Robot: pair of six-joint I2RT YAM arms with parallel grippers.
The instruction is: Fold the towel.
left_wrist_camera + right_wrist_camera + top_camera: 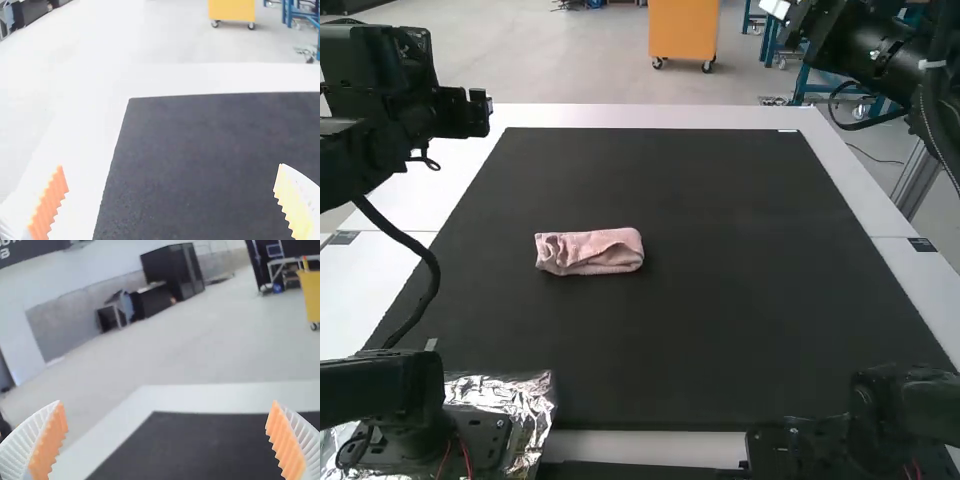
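Note:
The pink towel [590,251] lies as a small, narrow folded bundle on the black mat, left of the middle in the high view. Its right end is rounded, with a loose-looking layer curving over it. My left gripper [466,112] is at the upper left of the high view, raised and apart from the towel; in its wrist view the left gripper [170,200] stands wide open with nothing between the pads. My right gripper [795,18], high at the upper right and far from the towel, is also wide open and holds nothing, as the right gripper [166,440] shows in its wrist view.
A black mat [720,340] covers most of the white table [650,116]. Crumpled foil [510,395] lies by the left arm's base at the near left. A dark cable [428,290] hangs from the left arm over the mat's left edge.

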